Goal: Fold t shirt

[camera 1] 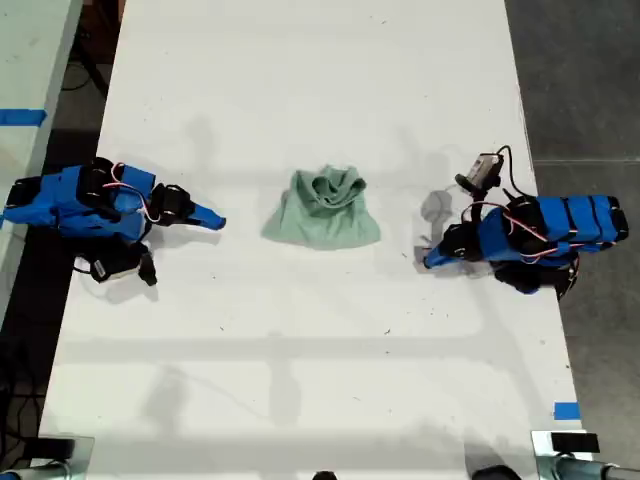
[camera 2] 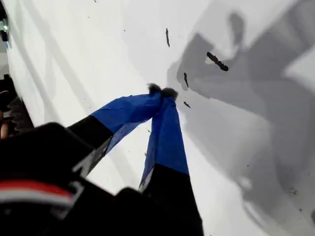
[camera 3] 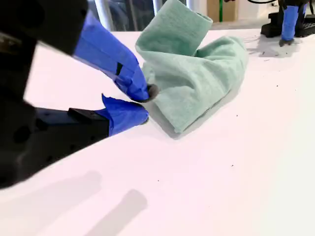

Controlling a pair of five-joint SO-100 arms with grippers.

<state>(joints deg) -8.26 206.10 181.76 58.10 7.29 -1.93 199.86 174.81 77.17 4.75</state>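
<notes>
The pale mint-green t shirt (camera 1: 322,215) lies bunched in a wrinkled heap at the middle of the white table (camera 1: 300,90), its collar end humped up. My second gripper (camera 1: 212,219) hovers just above the table at the exterior view's left and points at the shirt. In the second wrist view its blue tips (camera 3: 142,102) are shut on nothing, a short gap from the t shirt (camera 3: 197,78). My first gripper (camera 1: 428,262) is at the exterior view's right, tips down on the table. It is shut and empty (camera 2: 161,91), with no cloth in its view.
The table's long edges run beneath both arms in the exterior view. A second pale table (camera 1: 25,60) with blue tape stands at that view's left, and a blue tape mark (camera 1: 566,410) sits near its lower right. Grey floor (camera 1: 590,80) lies beyond.
</notes>
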